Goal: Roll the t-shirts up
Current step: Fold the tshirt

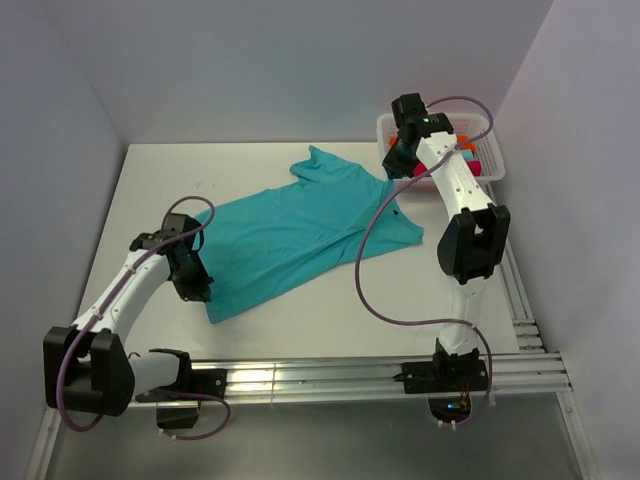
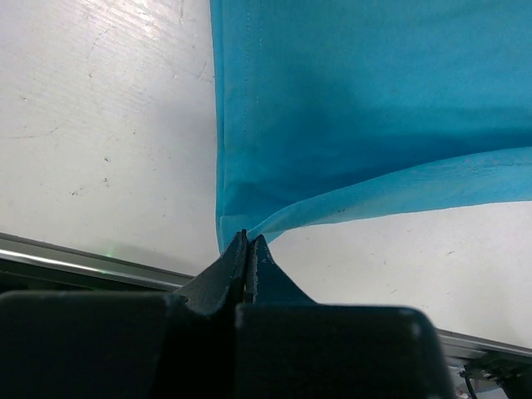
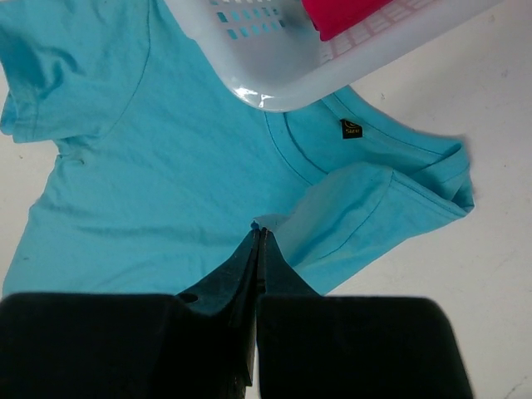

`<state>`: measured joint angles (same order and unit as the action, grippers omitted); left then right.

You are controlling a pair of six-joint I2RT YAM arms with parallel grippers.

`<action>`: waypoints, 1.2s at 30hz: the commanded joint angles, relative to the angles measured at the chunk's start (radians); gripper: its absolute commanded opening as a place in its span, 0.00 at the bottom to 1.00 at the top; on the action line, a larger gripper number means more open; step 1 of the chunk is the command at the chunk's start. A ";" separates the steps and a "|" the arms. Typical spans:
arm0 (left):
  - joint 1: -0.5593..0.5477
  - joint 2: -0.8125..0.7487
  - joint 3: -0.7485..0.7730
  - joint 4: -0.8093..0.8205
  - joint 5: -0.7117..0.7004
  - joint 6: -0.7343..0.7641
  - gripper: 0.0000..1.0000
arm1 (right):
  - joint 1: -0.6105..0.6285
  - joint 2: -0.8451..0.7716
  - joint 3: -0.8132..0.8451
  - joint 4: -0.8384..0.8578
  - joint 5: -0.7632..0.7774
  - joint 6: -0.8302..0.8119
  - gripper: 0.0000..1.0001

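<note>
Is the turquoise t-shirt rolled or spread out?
Spread out: the turquoise t-shirt lies mostly flat across the table, with no rolled section visible.

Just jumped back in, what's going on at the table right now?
Both arms hold the turquoise short-sleeved fabric t-shirt, which lies spread out and not yet rolled on the white table. The left tool is shut on a hem corner. The right tool is shut on a pinch of fabric by the sleeve, near the collar. The white plastic lattice basket holds magenta fabric.
</note>
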<state>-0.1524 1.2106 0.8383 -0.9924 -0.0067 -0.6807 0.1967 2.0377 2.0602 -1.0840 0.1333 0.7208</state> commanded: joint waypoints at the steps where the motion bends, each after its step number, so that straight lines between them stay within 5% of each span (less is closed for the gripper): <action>1: 0.010 0.009 0.022 0.024 -0.016 0.013 0.00 | 0.010 0.016 0.063 -0.001 0.000 -0.021 0.00; 36: 0.063 0.101 0.058 0.057 -0.030 0.023 0.00 | 0.037 0.088 0.166 0.116 -0.103 -0.057 0.00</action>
<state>-0.0963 1.3075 0.8581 -0.9466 -0.0242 -0.6731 0.2226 2.1330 2.1807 -1.0252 0.0471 0.6773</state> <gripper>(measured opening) 0.012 0.007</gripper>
